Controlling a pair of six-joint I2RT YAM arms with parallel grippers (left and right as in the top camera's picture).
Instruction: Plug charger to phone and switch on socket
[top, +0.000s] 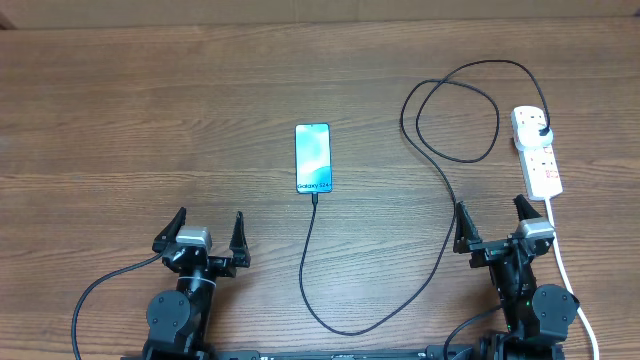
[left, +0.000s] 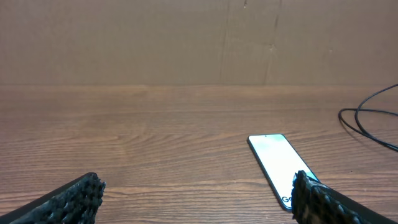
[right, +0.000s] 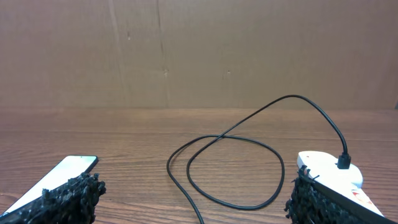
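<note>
The phone (top: 313, 158) lies screen up at the table's middle, its screen lit light blue. The black charger cable (top: 440, 170) runs from its bottom edge, loops toward the front, and curls back to a black plug (top: 541, 131) seated in the white socket strip (top: 537, 152) at the right. My left gripper (top: 205, 232) is open and empty at the front left; the phone (left: 278, 163) shows ahead to its right. My right gripper (top: 492, 222) is open and empty at the front right, with the cable loop (right: 233, 171) and the socket (right: 329, 177) ahead.
The strip's white cord (top: 570, 280) runs toward the front right past my right arm. A brown cardboard wall (right: 199, 50) stands along the table's far edge.
</note>
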